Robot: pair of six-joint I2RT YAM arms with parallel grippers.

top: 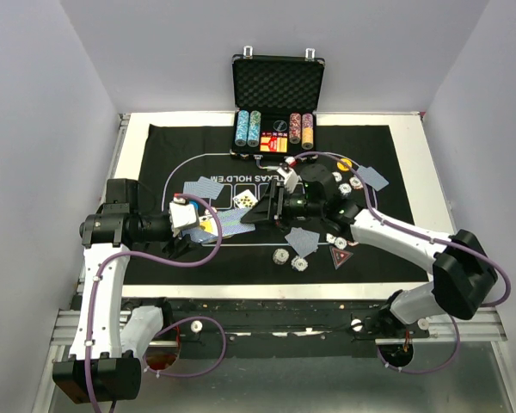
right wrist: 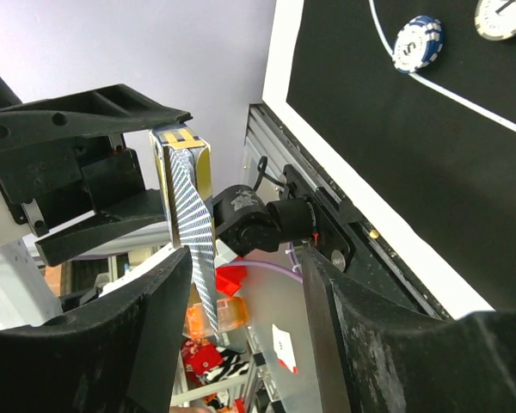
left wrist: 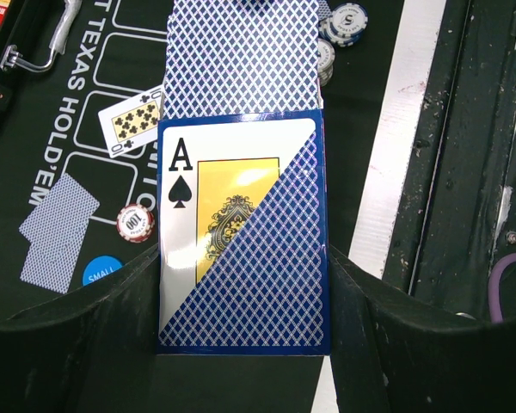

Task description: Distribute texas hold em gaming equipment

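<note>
My left gripper (left wrist: 243, 284) is shut on a blue card box (left wrist: 241, 232) printed with an ace of spades, one finger on each long side. A blue-backed card (left wrist: 241, 52) sticks out of the box's far end. In the right wrist view that card (right wrist: 198, 258) hangs between the fingers of my right gripper (right wrist: 245, 258), close to one finger; the jaws stand apart. From above, the right gripper (top: 256, 211) faces the left gripper (top: 185, 215) over the mat. Striped chips (top: 280, 255) and a red triangular marker (top: 339, 255) lie nearby.
The black case (top: 278, 103) stands open at the back with chip rows. On the black mat (top: 189, 146) lie card pairs (top: 203, 187) (top: 304, 240) (top: 374, 176), a face-up card (left wrist: 138, 120), a red chip (left wrist: 135, 222), a blue button (left wrist: 101, 271) and a yellow button (top: 347, 163).
</note>
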